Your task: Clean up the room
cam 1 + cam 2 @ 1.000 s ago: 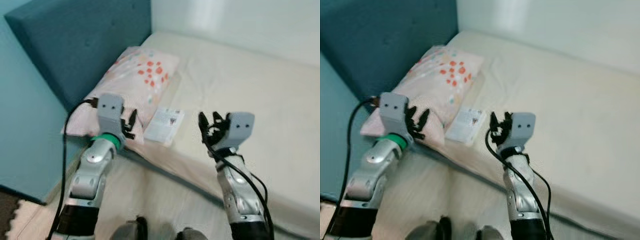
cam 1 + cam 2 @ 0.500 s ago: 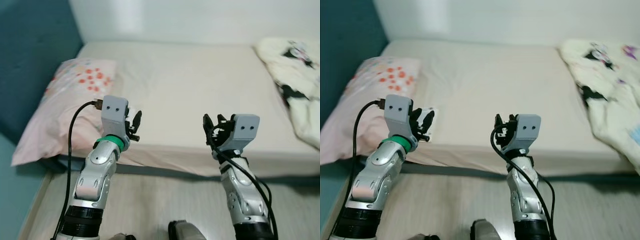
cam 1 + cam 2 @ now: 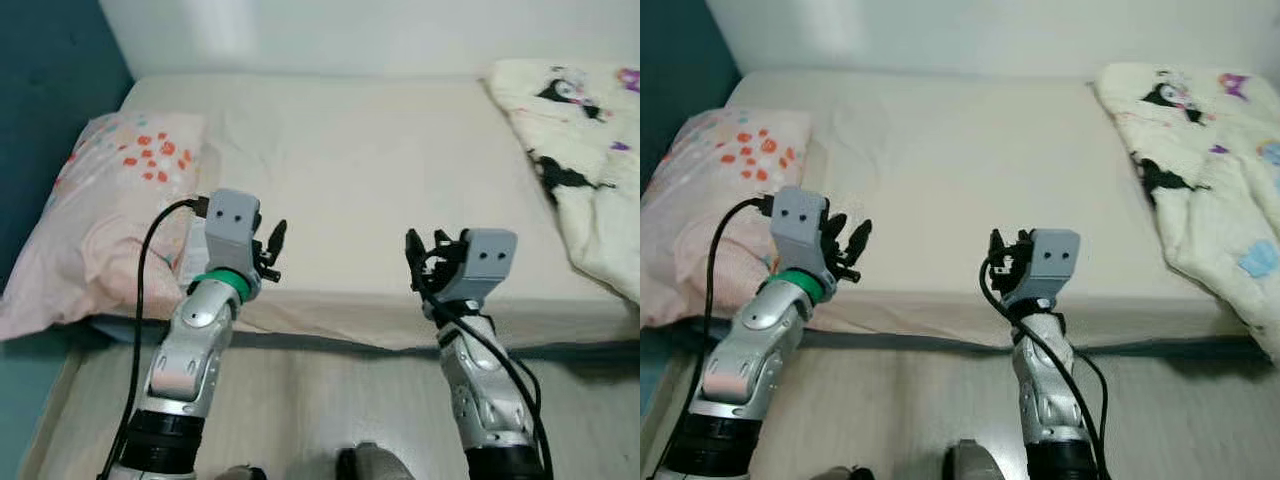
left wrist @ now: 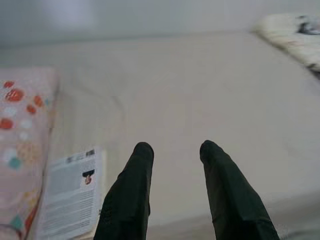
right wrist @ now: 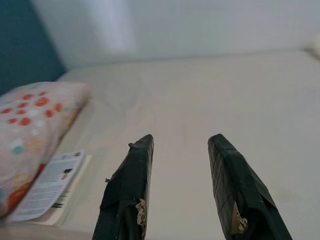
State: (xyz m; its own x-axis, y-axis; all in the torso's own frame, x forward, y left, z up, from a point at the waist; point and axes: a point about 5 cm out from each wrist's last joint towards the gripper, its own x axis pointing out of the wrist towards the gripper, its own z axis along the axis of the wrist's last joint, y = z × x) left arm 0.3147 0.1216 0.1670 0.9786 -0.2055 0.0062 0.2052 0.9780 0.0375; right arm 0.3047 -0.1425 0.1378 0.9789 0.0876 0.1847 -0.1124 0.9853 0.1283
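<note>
A cream-sheeted bed [image 3: 370, 170] lies in front of me. A pink pillow with orange dots [image 3: 110, 200] rests at its left end. Beside the pillow lies a white printed booklet [image 4: 70, 195], also seen in the right wrist view [image 5: 47, 185]. A crumpled cream blanket with black cartoon figures [image 3: 580, 150] is heaped at the right end. My left gripper [image 3: 272, 250] hovers open at the bed's near edge, close to the booklet. My right gripper [image 3: 425, 255] is held open further right, over the same edge. Neither holds anything.
A dark blue headboard [image 3: 50, 60] stands at the far left and a pale wall runs behind the bed. Light wooden floor [image 3: 320, 400] lies between me and the bed's side. My feet show at the bottom edge.
The camera has swung right, from the headboard corner to facing the bed's long side; the blanket came into view. Both arms keep the same raised, open pose.
</note>
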